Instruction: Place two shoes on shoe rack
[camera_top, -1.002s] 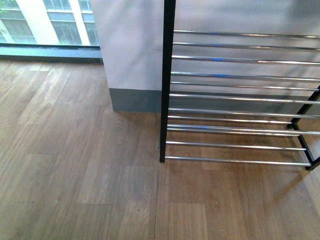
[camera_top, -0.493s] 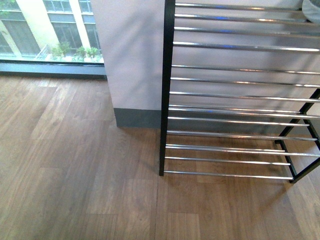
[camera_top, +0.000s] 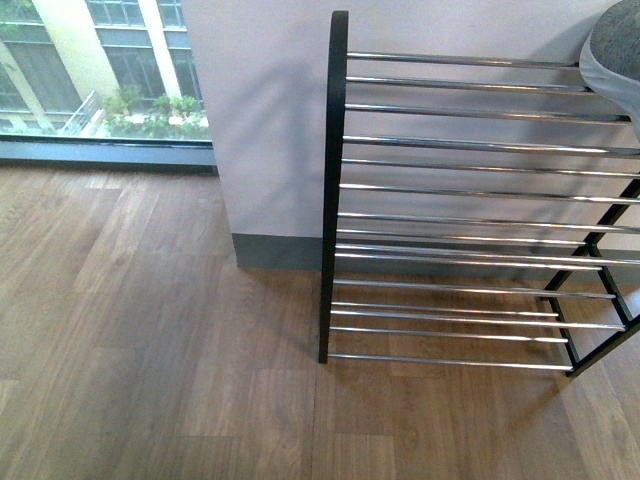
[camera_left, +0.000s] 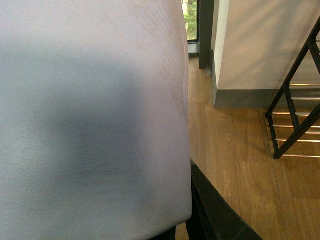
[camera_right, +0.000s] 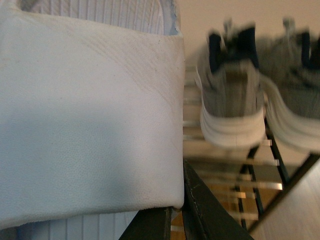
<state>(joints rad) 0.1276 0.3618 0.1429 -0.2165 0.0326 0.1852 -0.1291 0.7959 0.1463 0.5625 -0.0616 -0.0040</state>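
The shoe rack (camera_top: 338, 190) stands against the white wall, a black frame with several tiers of chrome bars. A grey shoe's (camera_top: 615, 55) rounded end shows over its top bars at the right edge. The right wrist view is blurred. It shows two grey sneakers with white soles, one (camera_right: 232, 95) beside the other (camera_right: 295, 100), heels toward the camera, standing on the rack's bars (camera_right: 260, 185). My right gripper (camera_right: 181, 210) is shut and empty. My left gripper (camera_left: 189, 205) is shut and empty over the floor, with the rack's foot (camera_left: 295, 117) off to one side.
Wood plank floor (camera_top: 150, 350) spreads left of and in front of the rack. A white wall with a grey skirting (camera_top: 275, 250) stands behind it. A floor-level window (camera_top: 100, 70) is at the far left. White padding (camera_left: 90, 110) fills much of both wrist views.
In the front view the rack has slid down the picture. Its rounded top corner and the grey shoe at the upper right have come into view.
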